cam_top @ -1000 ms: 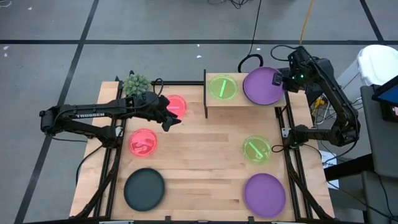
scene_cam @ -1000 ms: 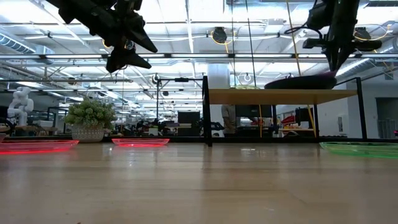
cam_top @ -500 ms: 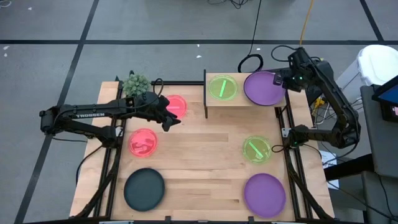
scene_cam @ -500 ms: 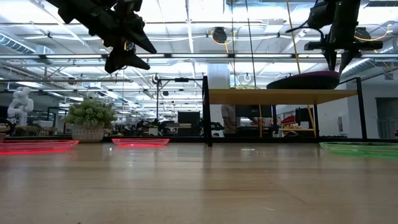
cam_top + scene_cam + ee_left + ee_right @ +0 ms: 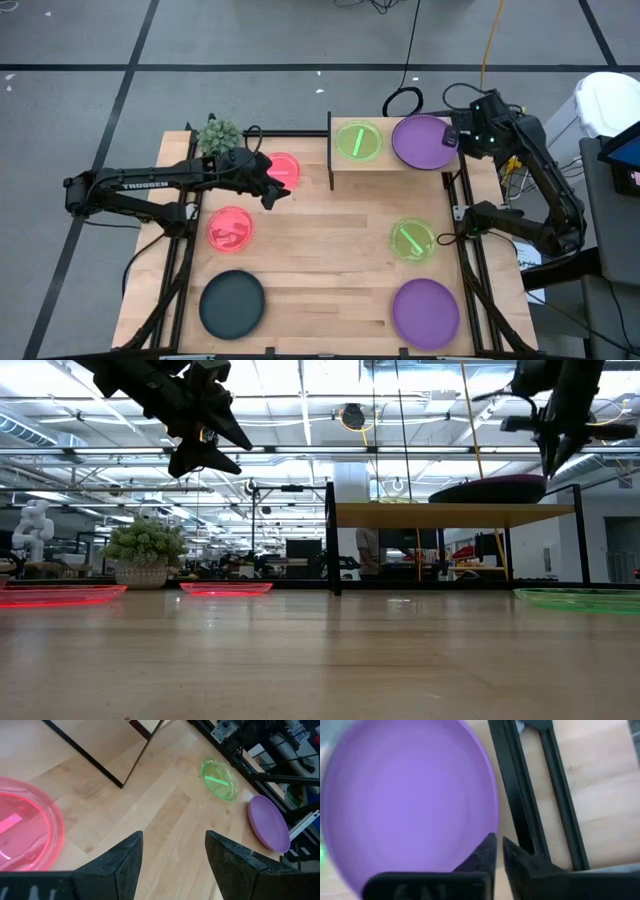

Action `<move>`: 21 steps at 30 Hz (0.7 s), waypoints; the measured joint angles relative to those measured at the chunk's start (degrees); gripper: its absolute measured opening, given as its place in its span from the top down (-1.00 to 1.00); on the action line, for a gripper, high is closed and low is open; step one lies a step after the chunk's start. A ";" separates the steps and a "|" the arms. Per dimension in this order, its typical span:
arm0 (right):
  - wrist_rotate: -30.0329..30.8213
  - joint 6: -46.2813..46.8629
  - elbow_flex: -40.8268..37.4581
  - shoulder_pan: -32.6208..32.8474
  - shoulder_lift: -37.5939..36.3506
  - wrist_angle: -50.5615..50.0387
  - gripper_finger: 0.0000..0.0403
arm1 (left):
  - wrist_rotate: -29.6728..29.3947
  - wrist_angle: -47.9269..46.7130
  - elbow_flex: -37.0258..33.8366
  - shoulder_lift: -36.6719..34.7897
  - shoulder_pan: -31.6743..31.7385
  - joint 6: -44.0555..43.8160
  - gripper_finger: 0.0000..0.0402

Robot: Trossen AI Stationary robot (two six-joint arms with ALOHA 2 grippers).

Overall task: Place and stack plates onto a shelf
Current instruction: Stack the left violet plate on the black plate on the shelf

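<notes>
A purple plate (image 5: 424, 140) lies flat on the light-wood shelf (image 5: 386, 162), next to a green plate (image 5: 358, 140). My right gripper (image 5: 453, 136) is at the purple plate's right rim, touching it in the low view (image 5: 556, 460). Its fingers are open by only a narrow gap (image 5: 499, 847). My left gripper (image 5: 271, 190) is open and empty, high over the table beside a pink plate (image 5: 284, 170). On the table lie a second pink plate (image 5: 230, 228), a teal plate (image 5: 232, 304), a green plate (image 5: 412, 240) and a purple plate (image 5: 425, 312).
A small potted plant (image 5: 218, 134) stands at the table's far left corner. The shelf's dark side panel (image 5: 331, 150) stands between the far pink plate and the shelf. The black table frame (image 5: 520, 820) runs just right of the shelf. Bare wood (image 5: 330, 260) lies mid-table.
My right gripper has lowered the purple plate from a tilt until it lies flat on the shelf. It is still nearly closed at the plate's rim and has moved only a little toward the table's right edge. The plate stays where it was set.
</notes>
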 joint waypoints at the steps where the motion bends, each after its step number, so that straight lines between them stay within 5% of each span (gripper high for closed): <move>1: -0.48 -0.02 -1.37 -0.02 -0.39 1.39 0.97 | 0.00 0.02 0.00 0.00 0.00 0.05 -0.10; 7: -3.59 1.94 -7.26 0.00 -1.72 6.93 0.98 | 0.01 0.02 0.00 0.00 0.00 -0.30 -0.10; 21: -5.62 5.96 -7.15 0.16 -5.54 11.53 1.00 | 0.02 0.04 0.00 0.00 0.00 -1.95 -0.10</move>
